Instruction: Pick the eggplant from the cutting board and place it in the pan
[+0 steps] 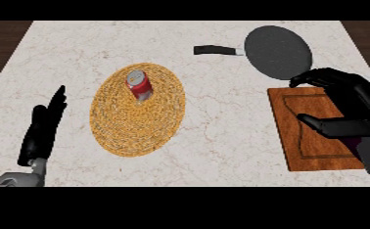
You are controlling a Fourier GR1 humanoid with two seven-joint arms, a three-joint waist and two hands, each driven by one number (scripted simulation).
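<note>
While the right hand (339,101) curled over the cutting board (311,140), a bit of purple eggplant (359,145) peeked beneath it. It should lift straight, then swing to the pan (278,52). The left hand (43,130) was held open at the left.

No readable text anywhere here. The red can (139,85) on the woven mat (137,109) shows no legible label or brand.

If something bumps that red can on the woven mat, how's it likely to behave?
The red can stands upright and looks tall for its base, so a sideways bump would probably tip it. Being round, it might then roll. The woven mat looks rough and may slow it.
</note>
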